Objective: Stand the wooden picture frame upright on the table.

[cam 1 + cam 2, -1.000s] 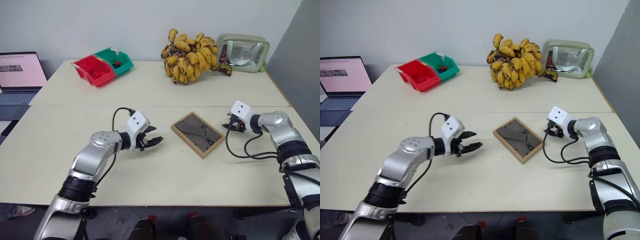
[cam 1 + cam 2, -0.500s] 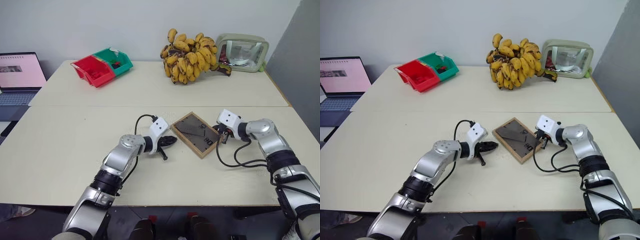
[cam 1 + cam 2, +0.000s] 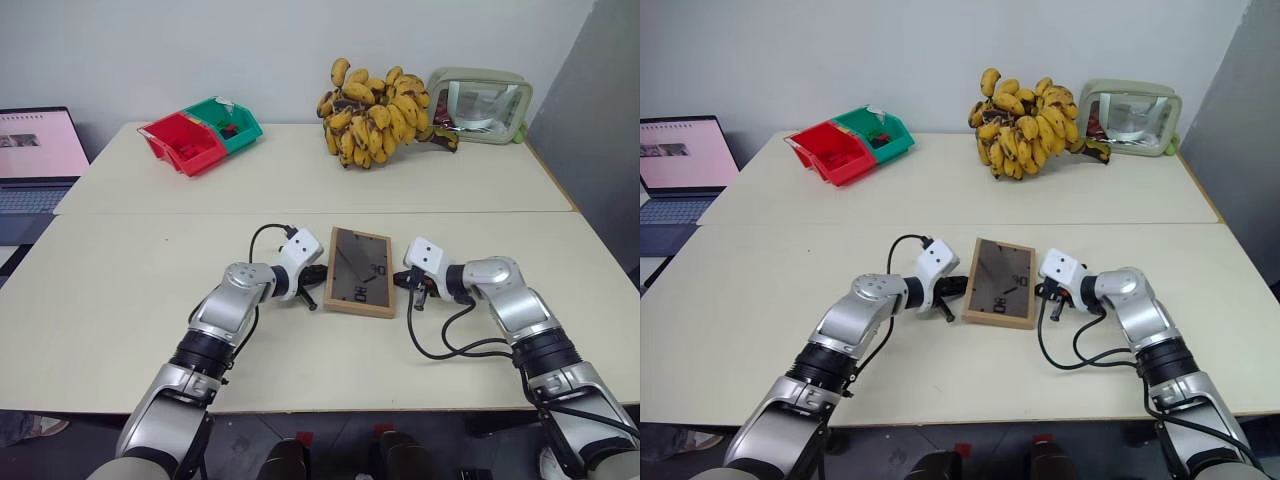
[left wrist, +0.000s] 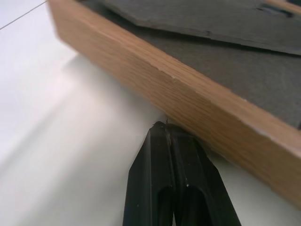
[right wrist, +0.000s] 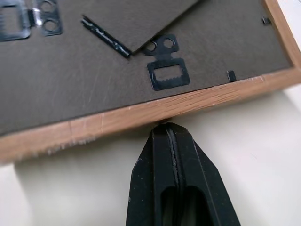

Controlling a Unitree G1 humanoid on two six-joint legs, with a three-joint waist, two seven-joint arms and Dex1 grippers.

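Observation:
The wooden picture frame [image 3: 358, 271] lies flat on the table [image 3: 130, 300] near its middle, dark back facing up, with the fold-out stand folded flat against it. My left gripper [image 3: 318, 273] is shut, and in the left wrist view its tip [image 4: 165, 129] presses against the frame's light-wood side [image 4: 188, 103]. My right gripper [image 3: 404, 281] is shut too, and its tip [image 5: 164, 128] touches the opposite wooden edge [image 5: 141, 113]. Neither holds anything. The frame sits squeezed between the two tips.
A bunch of bananas [image 3: 370, 100] and a green-rimmed clear pouch [image 3: 480, 93] stand at the back right. A red bin [image 3: 183, 143] and a green bin [image 3: 228, 118] are at the back left. A laptop [image 3: 30, 160] sits off the table's left.
Both grippers have shut and come inward against the frame's two sides. The frame has turned from lying diagonally to nearly square with the table's front edge.

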